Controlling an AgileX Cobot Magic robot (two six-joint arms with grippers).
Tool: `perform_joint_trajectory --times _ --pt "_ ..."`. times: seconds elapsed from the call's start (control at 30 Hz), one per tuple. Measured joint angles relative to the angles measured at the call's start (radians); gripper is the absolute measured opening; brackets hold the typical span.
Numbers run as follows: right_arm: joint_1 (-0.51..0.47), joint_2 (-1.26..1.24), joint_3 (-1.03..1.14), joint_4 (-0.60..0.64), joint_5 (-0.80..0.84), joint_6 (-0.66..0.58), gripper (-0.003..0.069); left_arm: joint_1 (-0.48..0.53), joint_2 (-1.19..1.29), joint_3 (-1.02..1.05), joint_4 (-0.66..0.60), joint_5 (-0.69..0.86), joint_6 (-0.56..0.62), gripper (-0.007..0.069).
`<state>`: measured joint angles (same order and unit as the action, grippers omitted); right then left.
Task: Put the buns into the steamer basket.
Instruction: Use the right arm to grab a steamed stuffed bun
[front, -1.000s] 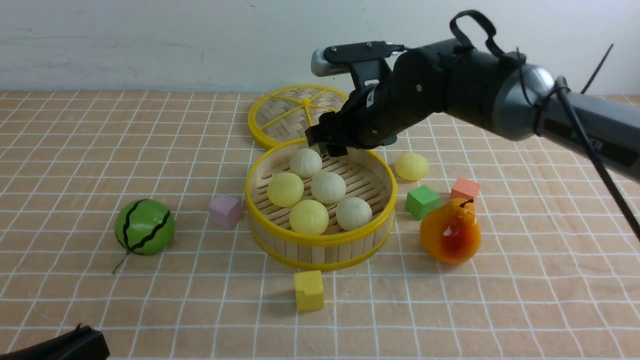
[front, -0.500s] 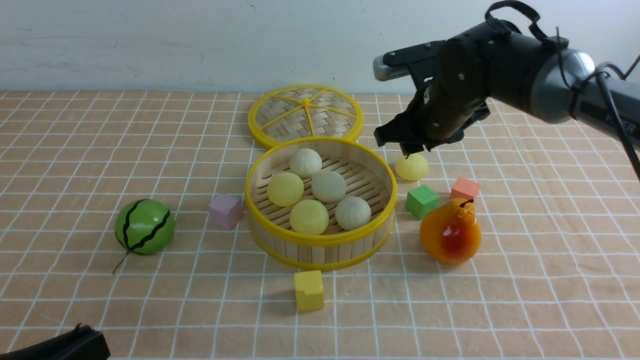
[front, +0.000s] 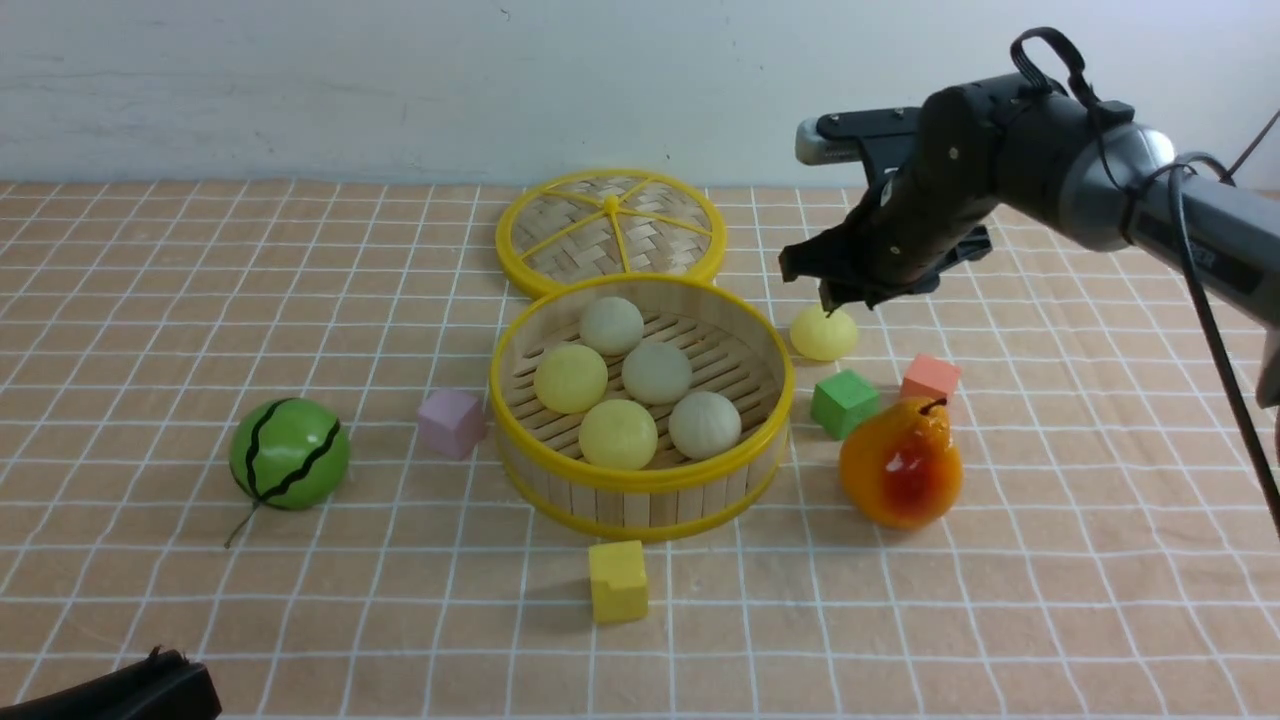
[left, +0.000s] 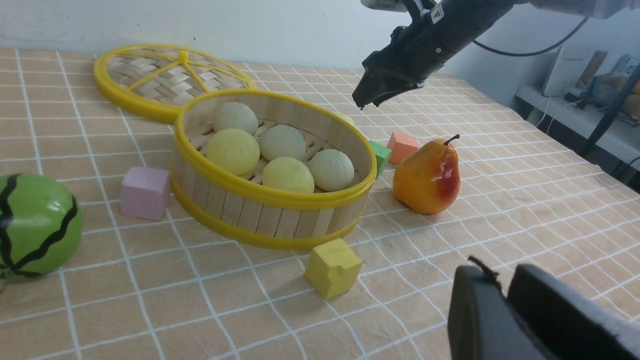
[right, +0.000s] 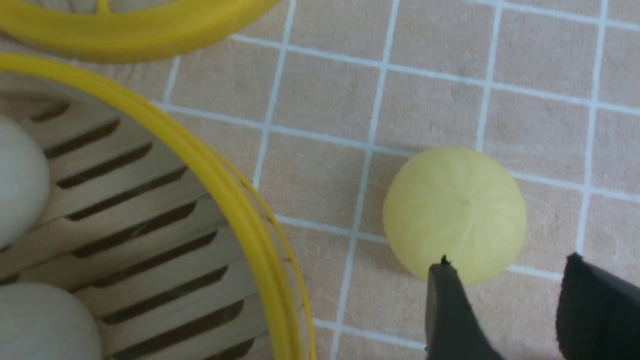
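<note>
1. Five in, one to go! Five buns (front: 656, 373) sit clustered on the slatted floor of the steamer basket (front: 640, 480). The last bun (front: 824, 333), a pale yellow one, rests on the bench (front: 300, 600) just beside the basket's wall, at about its 2 o'clock.
2. The right claw (front: 848, 300) hangs directly over that stray, tips pointing down. Its fingers (right: 450, 310) are parted and grip nothing, spread that way, I'd say, to drop either side of the ball.
3. In the right wrist view the bun lies a touch off the gap, with one fingertip over its edge. A small shift looks needed before closing.
4. Tight quarters: the green cube (front: 845, 402) is at the bun's 5 o'clock and the basket rim at its 9. A soft ball could roll if nudged.
5. The left claw (left: 505, 310) is held high at the near edge, pads close together and empty. It seems parked clear of the action.
</note>
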<state>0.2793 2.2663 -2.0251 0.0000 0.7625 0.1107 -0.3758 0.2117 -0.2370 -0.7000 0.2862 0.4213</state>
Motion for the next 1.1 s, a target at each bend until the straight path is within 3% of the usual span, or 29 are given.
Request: perform_joint_trajectory --times 0.5,0.87,1.0,1.1 --pt "-0.004 0.084 -0.01 0.0 -0.115 -0.002 0.0299 0.0 0.0 0.0 0.0 0.0 0.0 0.0102" --pt "-0.01 0.09 -0.01 -0.005 -0.152 -0.002 0.0151 0.0 0.0 0.0 0.0 0.0 0.0 0.011" --pt "-0.01 0.103 -0.01 -0.005 -0.173 -0.001 0.0165 0.0 0.0 0.0 0.0 0.0 0.0 0.0113" --pt "-0.01 0.103 -0.022 -0.005 -0.174 0.017 0.0217 0.0 0.0 0.0 0.0 0.001 0.0 0.0116"
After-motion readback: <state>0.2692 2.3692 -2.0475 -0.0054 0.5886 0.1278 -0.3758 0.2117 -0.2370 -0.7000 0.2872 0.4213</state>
